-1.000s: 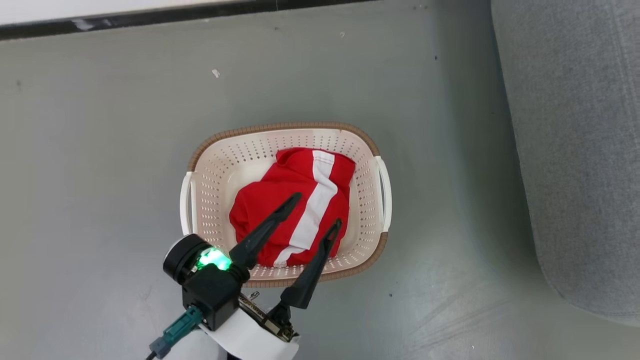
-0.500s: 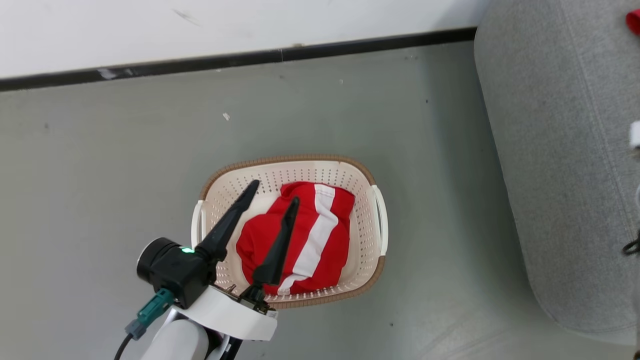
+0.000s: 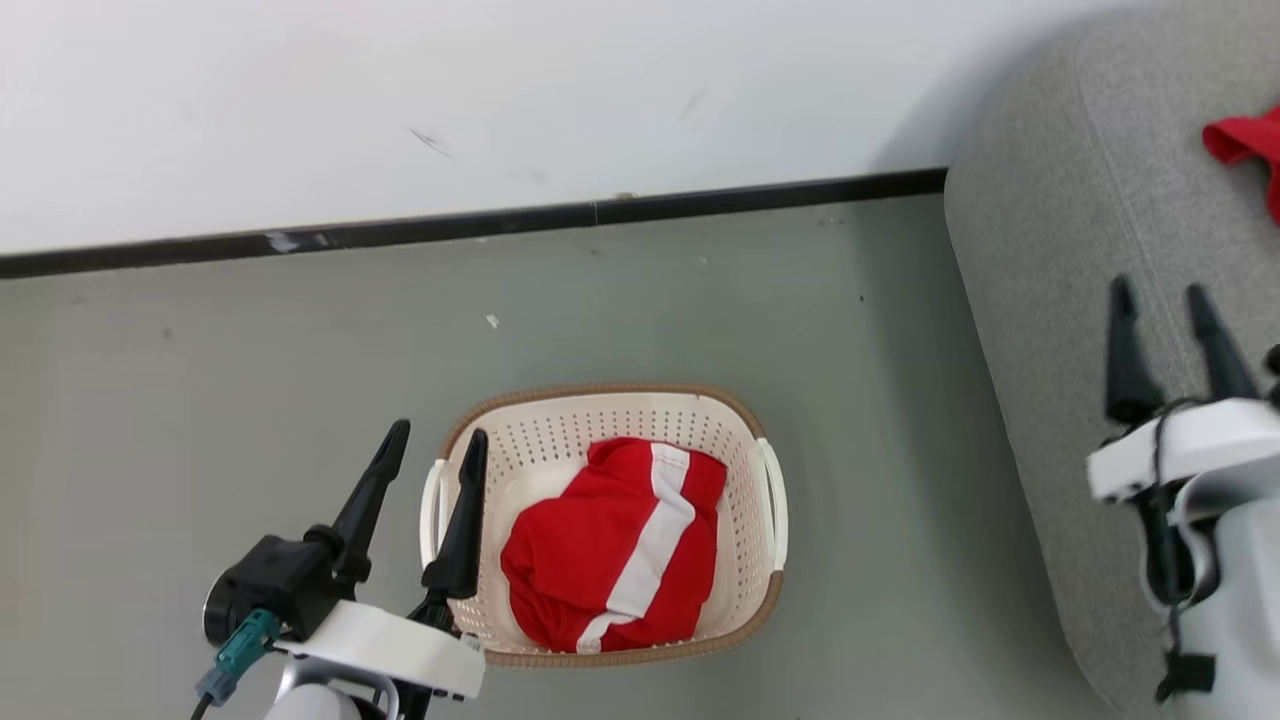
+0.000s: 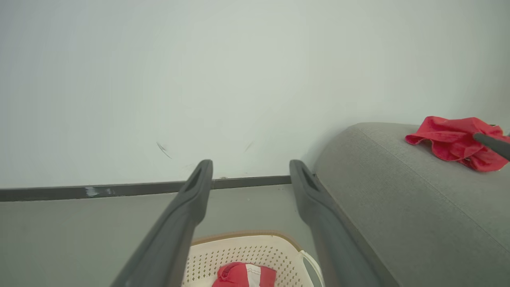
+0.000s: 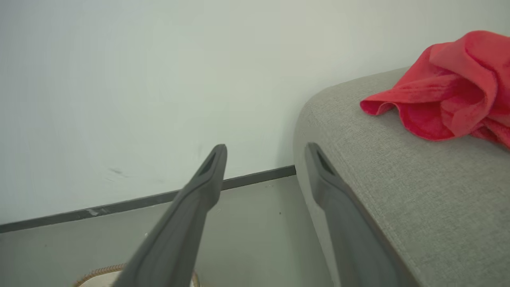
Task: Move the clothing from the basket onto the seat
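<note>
Swung the left gripper [image 3: 439, 432] off the clothing [image 3: 600, 540] to the left rim of the basket [image 3: 600, 390], fingers apart and empty, leaving that garment inside just to the right, nearer it than the right gripper [image 3: 1158, 290], parted over the seat [image 3: 1040, 330].

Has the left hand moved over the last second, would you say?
Yes: against the basket, the left hand shifted left, off the red striped garment.

- A grey floor [image 3: 200, 350] with one small white speck [image 3: 491, 321] on it.
- A white wall [image 3: 400, 80] with some faint dark marks.
- A black baseboard [image 3: 500, 218] between them.
</note>
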